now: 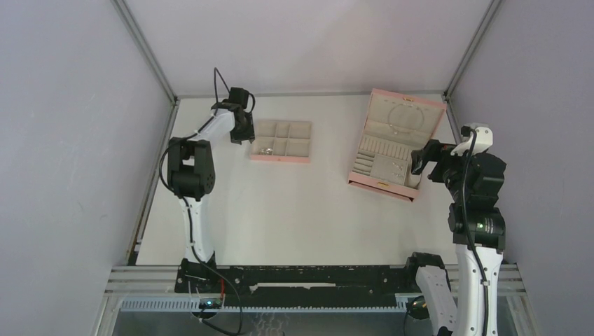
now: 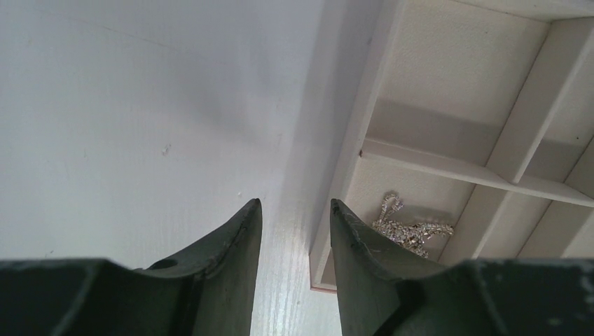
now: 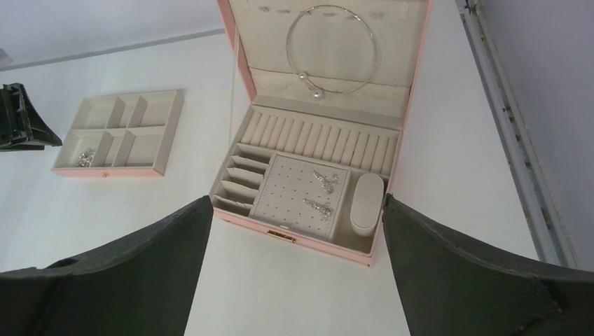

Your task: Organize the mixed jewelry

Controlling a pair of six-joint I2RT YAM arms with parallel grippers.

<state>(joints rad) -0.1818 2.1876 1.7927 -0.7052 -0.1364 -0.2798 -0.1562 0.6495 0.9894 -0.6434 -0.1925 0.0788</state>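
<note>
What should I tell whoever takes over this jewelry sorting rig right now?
Left gripper: partly open, empty, above the table beside the tray.
Right gripper: wide open, empty, facing the pink box.
Chain cluster lies in a corner compartment of the tray.
Done: hoop in the lid, two sparkly pieces on the stud pad.
Left, probably: the chain cluster, which looks unsorted.

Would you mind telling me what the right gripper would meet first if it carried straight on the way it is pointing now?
Most likely the open pink box, around its perforated earring pad, which sits centred between the right gripper's spread fingers. Depth is unclear; nothing else shows in between.
</note>
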